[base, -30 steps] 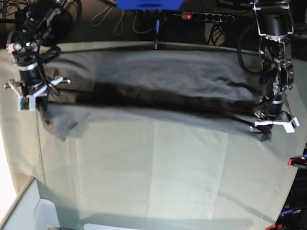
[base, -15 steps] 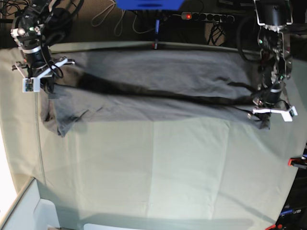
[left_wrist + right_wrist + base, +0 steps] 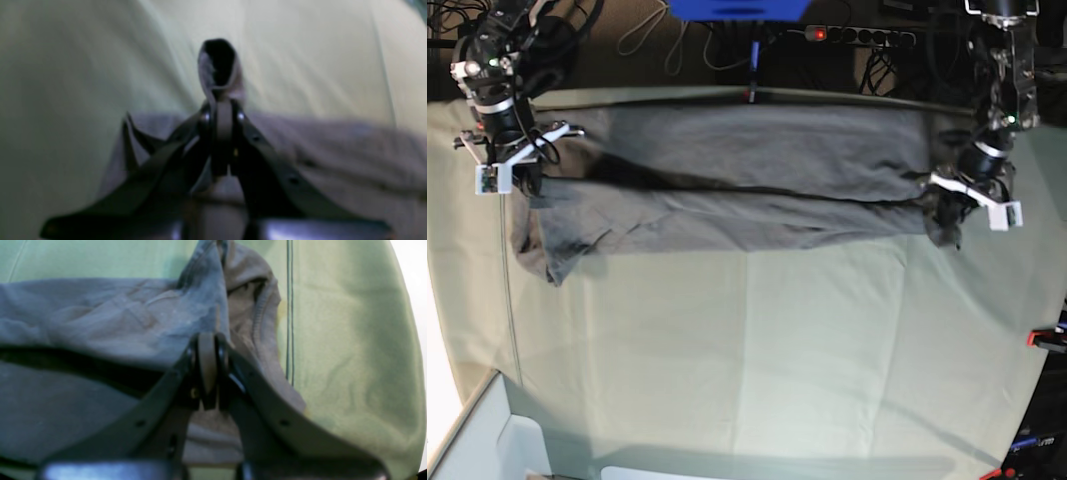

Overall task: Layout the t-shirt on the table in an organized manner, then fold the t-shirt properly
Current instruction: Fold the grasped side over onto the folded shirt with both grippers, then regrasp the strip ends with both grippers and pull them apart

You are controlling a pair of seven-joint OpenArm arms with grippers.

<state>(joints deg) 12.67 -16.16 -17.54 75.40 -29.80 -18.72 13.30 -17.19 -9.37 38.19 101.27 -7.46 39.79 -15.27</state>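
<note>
**Fold step in hand: both pincers carrying the near edge of the t-shirt back**

Step, as I read it: layout looks done, lengthwise fold is mid-carry. t-shirt (image 3: 747,170) lies stretched as a long dark band across the far part of the table (image 3: 757,350), one layer doubled over the other with a dark seam line running between the two pincers.

Left pincer (image 3: 955,205): jaws clamped tight on a pinch of grey cloth. In the left wrist view a small loop of fabric sticks up just past the tips (image 3: 218,66), rest of the shirt trails behind and below the pincer. View is blurred, so I can't tell which edge it has.

Right pincer (image 3: 515,172): jaws also clamped, on the shirt's end. Right wrist view shows the ribbed collar (image 3: 258,316) just beyond the tips and to their right, bare table further right.

Between the pincers the cloth is slack and rumpled. Below the right pincer a loose flap, sleeve probably, sags out of line toward the near side.

Next move calls for:
- both pincers moving level and together so the carried edge lands parallel to the far edge
- regaining tension, no slack in the middle
- lowering onto the table before letting go
- then dealing with the stray flap under the right pincer; it'll spoil the rectangle if left.
</note>
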